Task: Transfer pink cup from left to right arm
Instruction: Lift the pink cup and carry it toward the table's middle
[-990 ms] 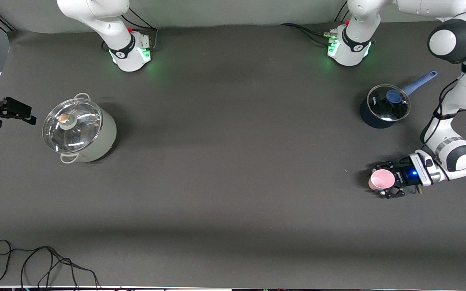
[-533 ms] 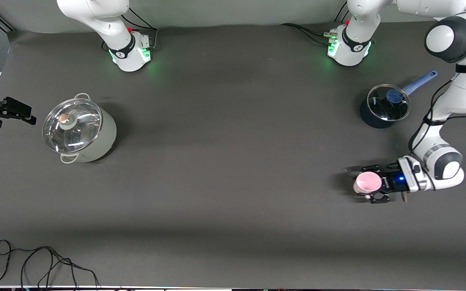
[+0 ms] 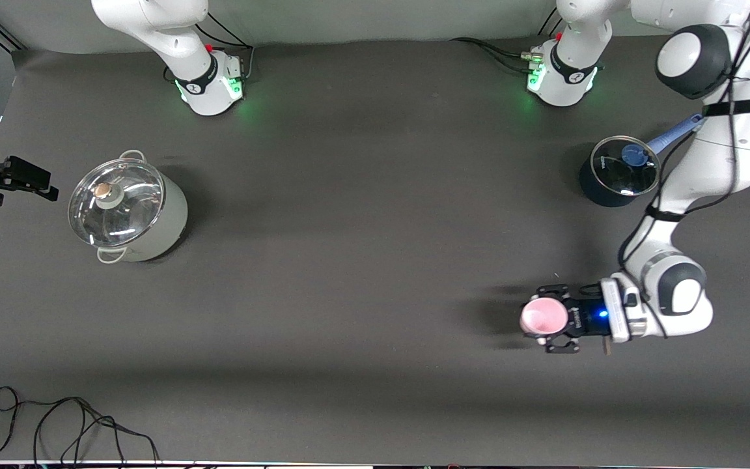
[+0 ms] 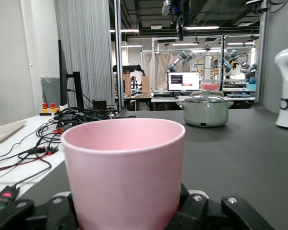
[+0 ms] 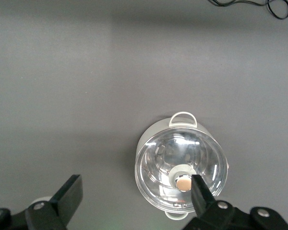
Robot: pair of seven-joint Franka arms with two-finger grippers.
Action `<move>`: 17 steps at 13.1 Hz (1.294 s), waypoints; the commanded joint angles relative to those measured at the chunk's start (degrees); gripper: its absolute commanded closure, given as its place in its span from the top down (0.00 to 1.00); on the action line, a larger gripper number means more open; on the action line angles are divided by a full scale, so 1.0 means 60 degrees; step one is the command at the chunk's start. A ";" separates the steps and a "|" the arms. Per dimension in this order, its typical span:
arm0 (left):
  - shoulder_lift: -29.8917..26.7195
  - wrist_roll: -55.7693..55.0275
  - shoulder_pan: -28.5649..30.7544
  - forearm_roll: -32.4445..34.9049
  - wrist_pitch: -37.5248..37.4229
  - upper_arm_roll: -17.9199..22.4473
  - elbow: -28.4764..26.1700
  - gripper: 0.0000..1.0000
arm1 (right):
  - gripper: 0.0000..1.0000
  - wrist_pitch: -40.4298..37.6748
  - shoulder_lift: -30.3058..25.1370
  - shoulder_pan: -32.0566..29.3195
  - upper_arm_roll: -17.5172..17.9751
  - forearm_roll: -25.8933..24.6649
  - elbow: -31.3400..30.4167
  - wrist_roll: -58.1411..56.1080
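Observation:
The pink cup (image 3: pixel 543 316) is a small pale-pink tumbler held upright in my left gripper (image 3: pixel 549 320), whose black linkage fingers are shut on its sides. It hangs over the dark mat toward the left arm's end of the table. In the left wrist view the cup (image 4: pixel 125 163) fills the foreground and hides most of the left gripper (image 4: pixel 126 213). My right gripper (image 3: pixel 33 179) is open and empty, waiting at the right arm's end beside the lidded pot. In the right wrist view the right gripper (image 5: pixel 134 184) hangs over the mat and that pot's edge.
A grey-white pot with a glass lid (image 3: pixel 126 207) stands near the right arm's end; it also shows in the right wrist view (image 5: pixel 181 167). A dark blue saucepan with lid (image 3: pixel 617 172) stands near the left arm. A black cable (image 3: pixel 69 423) lies by the front edge.
My left gripper has carried the pink cup toward the right arm's end and lower in the front view. The right arm has not moved.

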 commanded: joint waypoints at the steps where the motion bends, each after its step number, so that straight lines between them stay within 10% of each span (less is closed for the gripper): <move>1: -0.0025 -0.0364 -0.0355 -0.0417 0.1736 -0.1059 0.0118 0.00 | 1.00 -0.0254 -0.0237 0.0062 -0.0016 0.0201 0.0033 0.1748; 8: -0.0084 -0.1610 -0.1453 -0.0418 0.7847 -0.4196 0.0191 0.00 | 1.00 -0.0269 -0.0414 0.0048 -0.0089 0.0523 0.0019 0.6674; 17: -0.0331 -0.2152 -0.3121 -0.0374 1.2538 -0.5972 0.0396 0.00 | 1.00 -0.0240 -0.0267 0.0150 -0.0001 0.0509 0.0063 0.6693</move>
